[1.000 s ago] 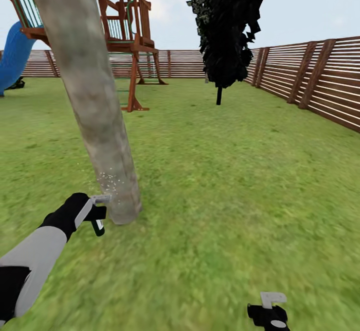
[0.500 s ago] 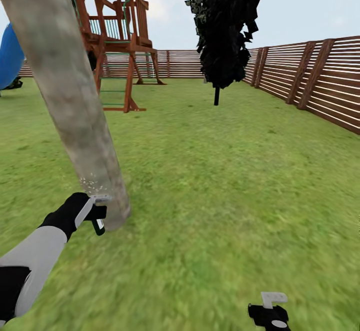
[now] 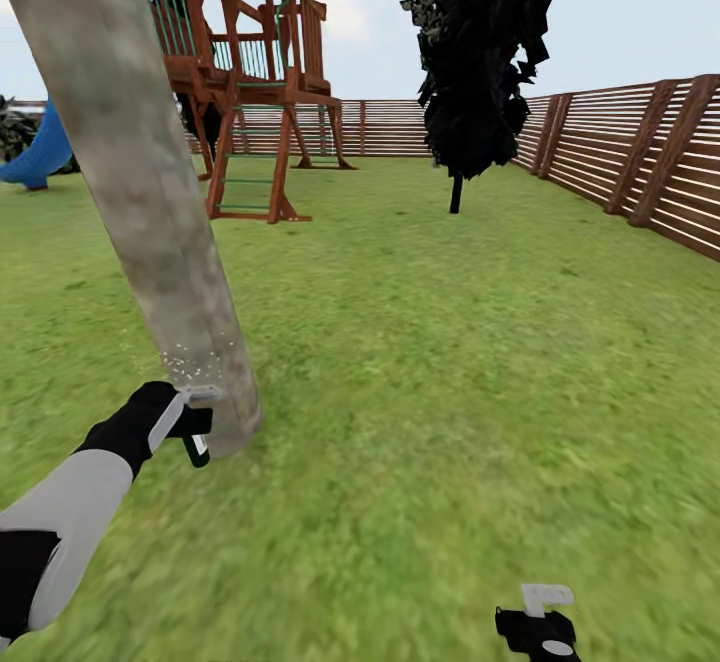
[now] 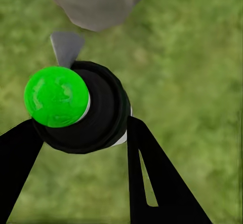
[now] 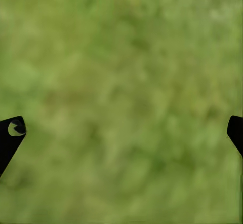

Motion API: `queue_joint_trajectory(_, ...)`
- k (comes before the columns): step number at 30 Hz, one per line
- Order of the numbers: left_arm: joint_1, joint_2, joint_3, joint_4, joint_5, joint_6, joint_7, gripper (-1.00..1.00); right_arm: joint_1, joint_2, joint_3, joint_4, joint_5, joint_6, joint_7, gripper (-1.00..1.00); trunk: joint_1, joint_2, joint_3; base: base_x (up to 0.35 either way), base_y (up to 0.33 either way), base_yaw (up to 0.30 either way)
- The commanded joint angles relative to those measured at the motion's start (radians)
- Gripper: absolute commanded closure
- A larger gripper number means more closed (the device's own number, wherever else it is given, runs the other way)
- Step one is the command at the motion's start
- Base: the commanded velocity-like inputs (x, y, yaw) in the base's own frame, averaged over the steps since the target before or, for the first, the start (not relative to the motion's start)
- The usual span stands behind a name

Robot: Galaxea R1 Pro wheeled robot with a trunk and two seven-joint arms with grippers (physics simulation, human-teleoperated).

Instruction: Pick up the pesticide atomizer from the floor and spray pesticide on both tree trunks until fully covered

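The left gripper (image 3: 190, 422) clamps the pesticide atomizer (image 4: 81, 107) just beside the tree trunk (image 3: 150, 212) base, where white specks cling, while the right gripper (image 3: 545, 614), jaws spread, hangs over open lawn (image 3: 450, 362).

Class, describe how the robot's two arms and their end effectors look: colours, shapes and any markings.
The left arm has a light grey forearm, a black section nearer the body and a rounded black wrist. The left end effector has pale grey flat parts; its fingers are black wedges, one with a slim slot. The right end effector is black with a pale grey angled plate and a small light oval mark.
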State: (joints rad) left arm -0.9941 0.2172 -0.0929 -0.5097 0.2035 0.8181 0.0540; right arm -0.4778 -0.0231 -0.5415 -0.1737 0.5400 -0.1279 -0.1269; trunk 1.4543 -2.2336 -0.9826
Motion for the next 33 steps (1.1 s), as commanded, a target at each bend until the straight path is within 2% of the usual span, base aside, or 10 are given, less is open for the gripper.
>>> queue_joint_trajectory(1, -0.001, -0.001, -0.008, -0.001, 0.01, 0.004, 0.006, 1.0, -0.001, 0.0, -0.008, 0.002, 0.009, -0.005, -0.002, -1.0, 0.0, 0.0, -0.001, 0.133, -0.263, 0.276)
queue_joint_trajectory(10, -0.001, 0.001, -0.007, -0.001, 0.016, 0.002, 0.006, 1.0, -0.001, 0.0, -0.008, 0.002, 0.009, -0.005, -0.002, -1.0, 0.0, 0.0, -0.001, 0.223, -0.205, 0.275)
queue_joint_trajectory(18, 0.002, -0.001, -0.007, 0.0, 0.014, 0.002, 0.006, 1.0, -0.001, 0.002, -0.008, 0.002, 0.009, -0.004, 0.0, -1.0, 0.0, 0.0, -0.001, 0.153, -0.238, 0.014)
queue_joint_trajectory(24, 0.008, 0.004, -0.007, 0.014, 0.012, -0.001, 0.007, 1.0, -0.001, 0.002, -0.008, 0.002, 0.009, -0.004, 0.0, -1.0, 0.0, 0.0, -0.001, 0.041, -0.27, 0.234)
queue_joint_trajectory(26, 0.047, 0.016, -0.007, 0.022, 0.015, -0.005, 0.006, 1.0, -0.001, 0.002, -0.008, 0.002, 0.009, -0.004, 0.0, -1.0, 0.0, 0.0, -0.001, 0.002, -0.274, 0.276)
queue_joint_trajectory(29, 0.077, 0.025, -0.007, 0.025, 0.014, -0.01, 0.006, 1.0, -0.001, 0.003, -0.008, 0.002, 0.009, -0.004, 0.0, -1.0, 0.0, 0.0, -0.001, 0.0, -0.276, 0.277)
queue_joint_trajectory(33, 0.085, 0.025, -0.009, 0.026, 0.013, -0.016, 0.006, 1.0, -0.001, 0.002, -0.008, 0.002, 0.009, -0.004, 0.0, -1.0, 0.0, 0.0, -0.001, 0.025, -0.277, 0.177)
